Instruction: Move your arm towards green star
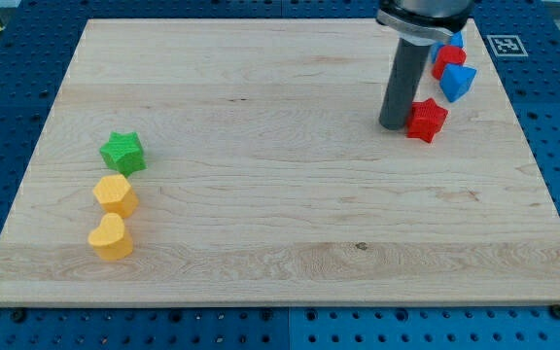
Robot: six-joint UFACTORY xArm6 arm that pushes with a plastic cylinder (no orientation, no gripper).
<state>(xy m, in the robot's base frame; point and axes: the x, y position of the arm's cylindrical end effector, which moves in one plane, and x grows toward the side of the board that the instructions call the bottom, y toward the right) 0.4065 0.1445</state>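
Nearest the view's bottom, close to the board's left edge, sits a yellow heart-shaped block [111,238], and just above it a second yellow block [116,194], roughly hexagonal, the two almost touching. Right above that one, the green star [122,153] sits near the left edge, about halfway up the wooden board [280,262]. Over to the far side now: my tip [393,126] rests on the board near the top right corner, well apart from the green star, with about half the width of the board between them. It stands just to the view's left of a red star [427,120], touching it or very nearly. There are no jaws on this rod, so nothing spreads or pinches. Beyond the red star, by the right edge, come a blue block [458,82], a red block [447,60] and another blue block [454,41], partly hidden. Off the board's top right corner lies a black-and-white marker tag [504,44]; no readable writing on it.
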